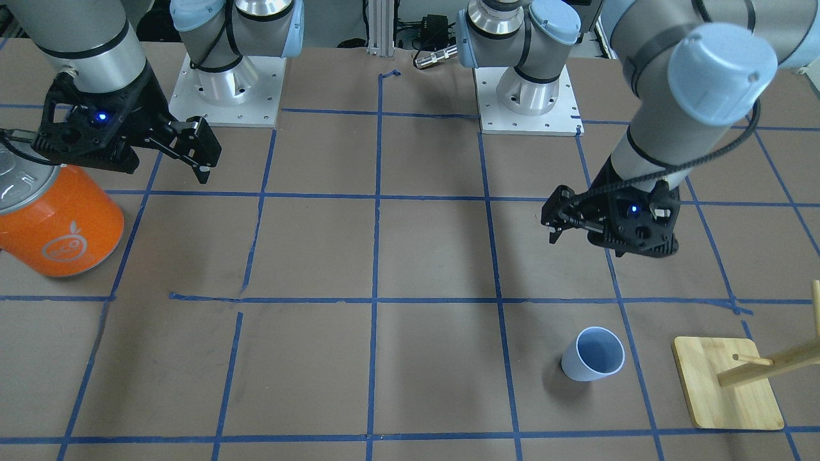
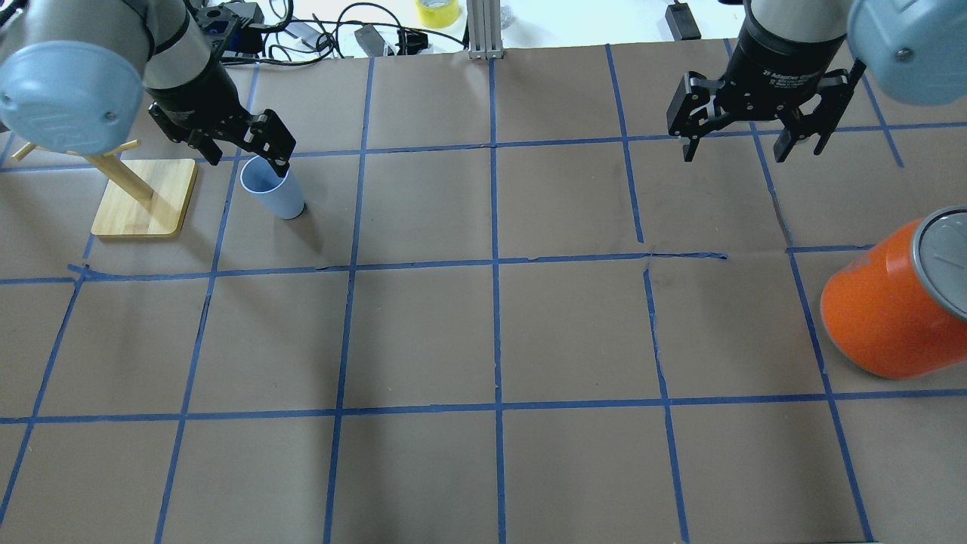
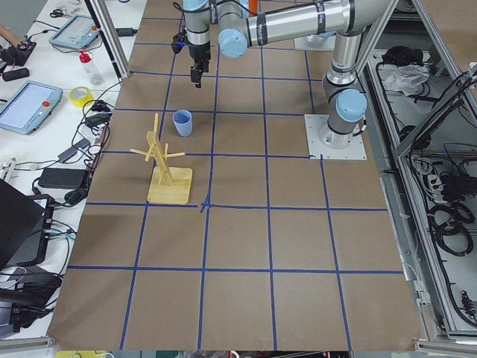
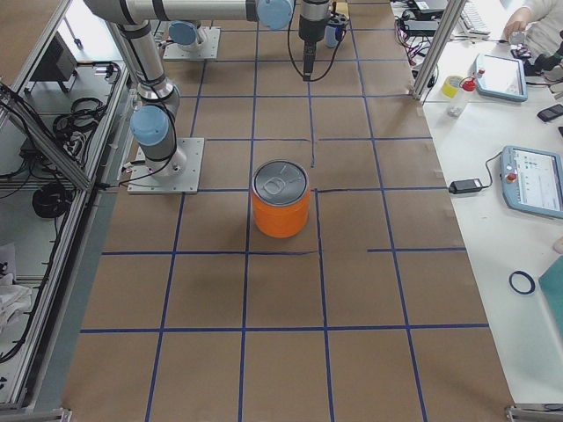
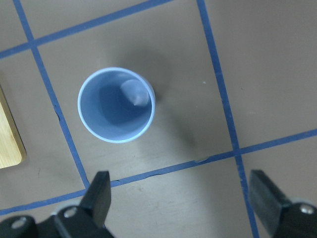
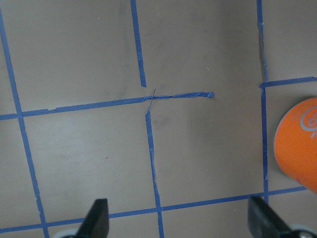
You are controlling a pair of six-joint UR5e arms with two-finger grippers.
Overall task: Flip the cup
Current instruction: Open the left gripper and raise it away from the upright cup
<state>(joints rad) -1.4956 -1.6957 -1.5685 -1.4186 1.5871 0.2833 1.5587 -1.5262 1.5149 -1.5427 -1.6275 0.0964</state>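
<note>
Cup (image 5: 116,105) stands mouth-up below your left gripper (image 5: 182,192), which is spread wide; your right gripper (image 2: 744,147), also spread, hangs near the orange can (image 2: 884,310).

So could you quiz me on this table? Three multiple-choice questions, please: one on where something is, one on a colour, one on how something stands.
1. Where is the cup?
A. In the middle square of the grid
B. Next to the wooden stand
C. At the edge nearest the robot

2. What colour is the cup's inside?
A. Light blue
B. Orange
C. Green

3. How does the cup stand?
A. Mouth down
B. On its side
C. Upright, mouth up

Answers:
1 B: the overhead view shows it just beside the stand's base, not touching it.
2 A: the left wrist view looks straight down into a light blue inside.
3 C: that same view shows the open rim facing up, with the cup's bottom visible inside.
</note>
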